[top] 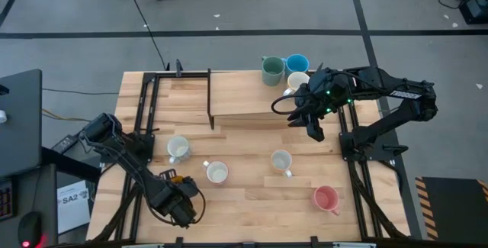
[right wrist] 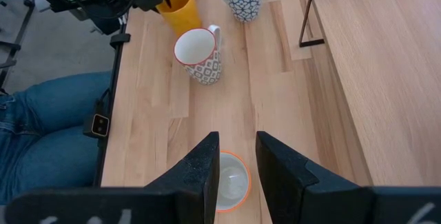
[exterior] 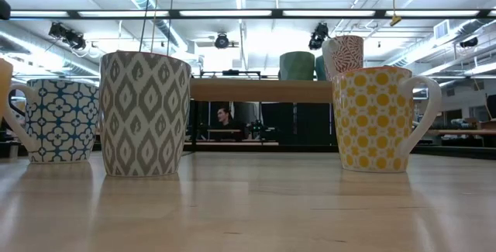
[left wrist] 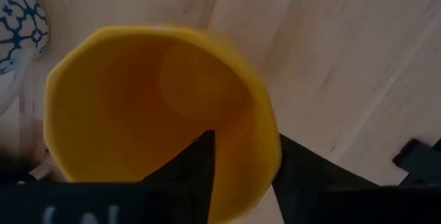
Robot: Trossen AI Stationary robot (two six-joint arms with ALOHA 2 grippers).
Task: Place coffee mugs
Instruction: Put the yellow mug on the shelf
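We see the left gripper straddling the orange mug's rim on the table; right gripper parted, empty, hovering over a white mug.

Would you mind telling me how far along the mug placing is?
Done: a green mug, a blue mug and a white mug stand on the raised shelf. Under way: the left gripper is closing on the orange mug's rim; the right gripper hovers open. Left: the pink mug and three pale mugs on the table.
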